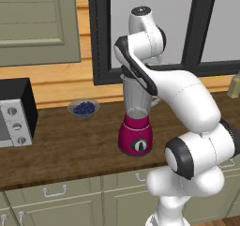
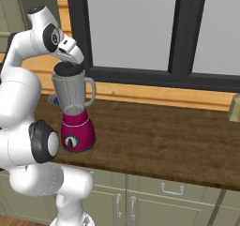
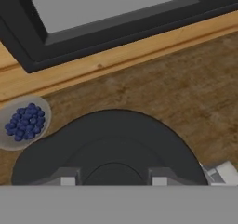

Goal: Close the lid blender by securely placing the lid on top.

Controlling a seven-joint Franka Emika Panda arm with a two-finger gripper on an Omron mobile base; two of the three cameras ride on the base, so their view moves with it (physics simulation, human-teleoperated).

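Our tool is clenched on the lid. The lid sits atop the blender on the counter.

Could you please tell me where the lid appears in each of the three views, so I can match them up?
Left base view: the lid sits on the jar mouth, mostly hidden behind the forearm.
Right base view: the lid caps the blender at upper left, just under the hand.
Hand view: the lid spans the lower middle as a large dark disc.
Shared landmark: the black window frame behind the counter.
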